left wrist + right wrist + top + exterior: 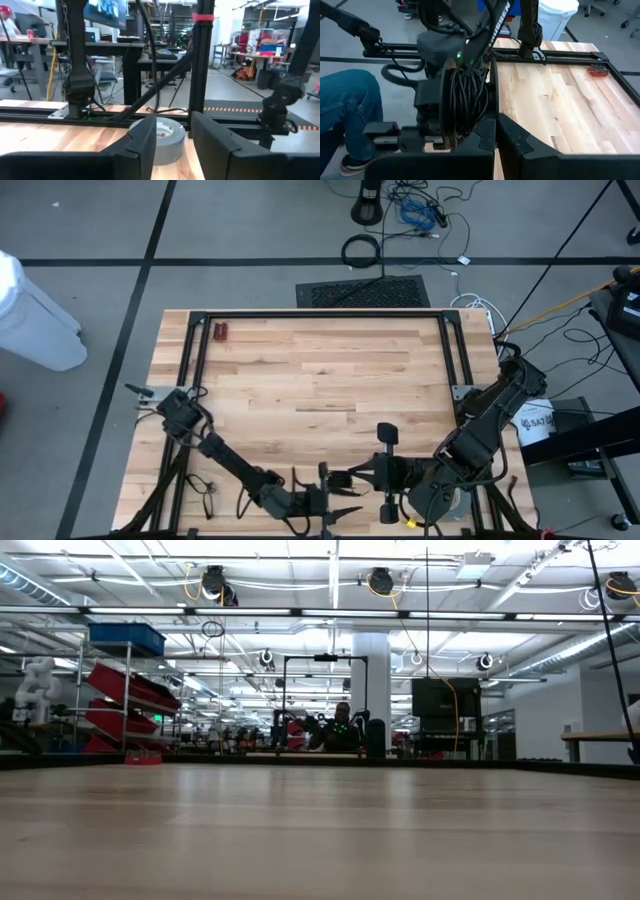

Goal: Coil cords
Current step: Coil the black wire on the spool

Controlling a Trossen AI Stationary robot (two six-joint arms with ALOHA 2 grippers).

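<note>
The table [320,370] is bare wood over most of its top – the middle and far side lie open, with only a small red thing [221,332] near the far left corner, just inside the black frame rail [320,313] that runs along the far edge and down both sides. Both arms crowd the near edge, well apart from that open room.

The left gripper [172,125] sits well above the near edge, pointing toward the right side, its fingers apart; a grey tape roll [167,137] lies flat on the wood beyond the gap.

The right gripper [496,120] points toward the left arm. Just at its tips is the cord [465,100] – a thin black cord wound into a tight bundle of many glossy strands. The bundle stands on edge, its long axis upright. Whether the right gripper is clamped on it I cannot tell; the bundle's lower end is hidden.

Past the near edge, a person's leg in jeans [350,105] shows.
</note>
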